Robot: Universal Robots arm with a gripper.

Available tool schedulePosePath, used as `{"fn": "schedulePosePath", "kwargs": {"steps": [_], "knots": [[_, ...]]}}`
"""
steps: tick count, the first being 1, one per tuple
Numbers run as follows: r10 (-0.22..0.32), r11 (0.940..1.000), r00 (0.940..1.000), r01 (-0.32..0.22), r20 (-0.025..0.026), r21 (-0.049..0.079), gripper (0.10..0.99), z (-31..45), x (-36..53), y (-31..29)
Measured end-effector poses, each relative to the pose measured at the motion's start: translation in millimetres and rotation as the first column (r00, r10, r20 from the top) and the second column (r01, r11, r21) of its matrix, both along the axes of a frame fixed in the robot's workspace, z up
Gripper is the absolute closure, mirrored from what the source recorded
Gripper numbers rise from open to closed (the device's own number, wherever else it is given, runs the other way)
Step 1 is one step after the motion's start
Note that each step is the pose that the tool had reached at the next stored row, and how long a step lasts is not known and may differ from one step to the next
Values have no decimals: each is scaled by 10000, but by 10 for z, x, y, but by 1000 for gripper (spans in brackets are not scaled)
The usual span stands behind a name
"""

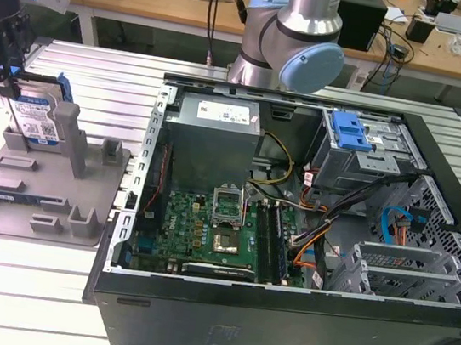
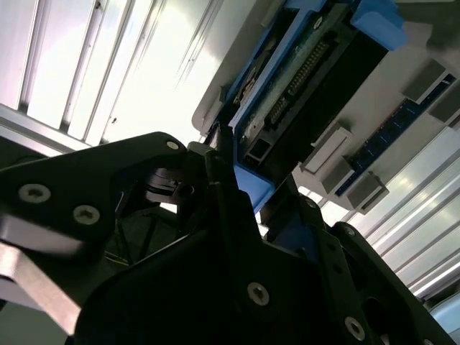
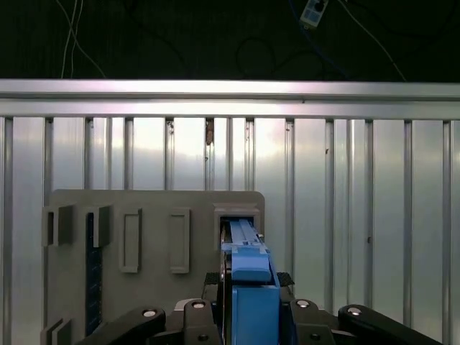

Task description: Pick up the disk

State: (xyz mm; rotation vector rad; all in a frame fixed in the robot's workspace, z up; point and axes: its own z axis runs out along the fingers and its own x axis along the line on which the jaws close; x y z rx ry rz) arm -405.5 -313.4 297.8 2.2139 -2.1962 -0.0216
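1. The black two-fingered gripper [image 3: 251,286] is clamping narrowly on the flat silver hard-drive disk [image 1: 36,118], pressing both sides of its blue rail.
2. The disk is standing on edge directly beneath the gripper, in the grey plastic fixture tray [image 1: 39,190], with its labelled face turned sideways; I cannot tell which way its long axis runs.

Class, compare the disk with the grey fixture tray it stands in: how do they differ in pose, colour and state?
The disk stands upright on its edge; the grey fixture tray lies flat on the slatted table. The disk is silver with a blue-and-white label and blue rail; the tray is plain grey with posts. The gripper clamps the disk's rail, not the tray. Both sit outside the computer case.
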Motion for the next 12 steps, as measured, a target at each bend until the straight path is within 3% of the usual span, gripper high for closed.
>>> {"fn": "schedulePosePath", "kwargs": {"steps": [12], "knots": [[0, 10000, 10000, 0, 0, 0, 718, -10, 0, -1]]}}
